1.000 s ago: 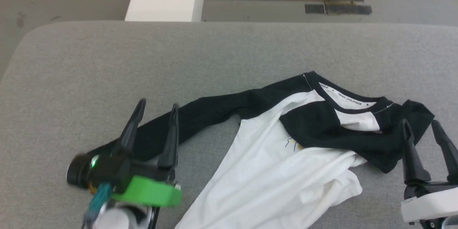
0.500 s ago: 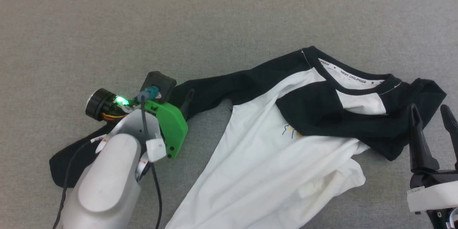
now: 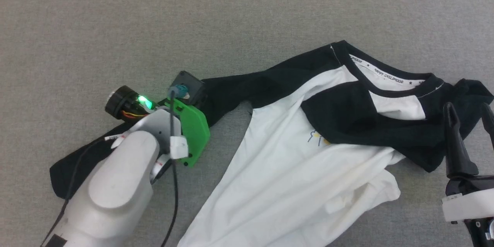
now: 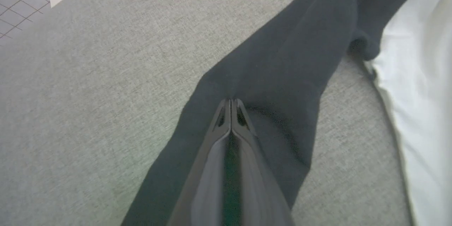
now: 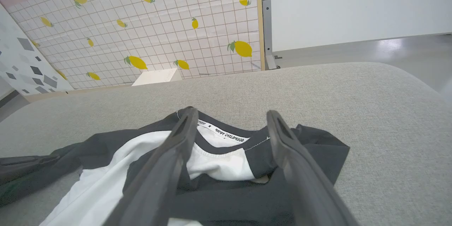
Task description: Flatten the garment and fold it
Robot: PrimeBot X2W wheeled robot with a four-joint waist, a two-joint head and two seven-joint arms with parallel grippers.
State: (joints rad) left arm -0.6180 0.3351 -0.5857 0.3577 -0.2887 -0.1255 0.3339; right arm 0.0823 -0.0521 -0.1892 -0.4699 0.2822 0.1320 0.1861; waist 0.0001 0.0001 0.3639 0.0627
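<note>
The garment [image 3: 301,170] lies crumpled on the grey table, its white body toward me and its black collar at the right. Its long black sleeve [image 3: 247,88] stretches leftward. My left gripper [image 4: 231,101] points down onto that sleeve [image 4: 282,67]; the fingers are pressed together at the tips and the cloth puckers beside them. In the head view the pale left forearm [image 3: 115,185] and green wrist part [image 3: 195,131] cover the fingers. My right gripper [image 3: 467,107] stands open at the garment's right edge, its fingers [image 5: 183,130] near the collar [image 5: 226,136], above the cloth.
The grey padded table [image 3: 115,27] spreads wide on the left and far side. Beyond its far edge stand a white box [image 5: 157,76] and a lemon-patterned tiled wall [image 5: 159,24]. The table's rounded right edge [image 5: 416,81] is near the right gripper.
The head camera has tilted down. My left arm swung forward and over the black sleeve, and its fingers went from open to shut. The right gripper stayed open in place.
</note>
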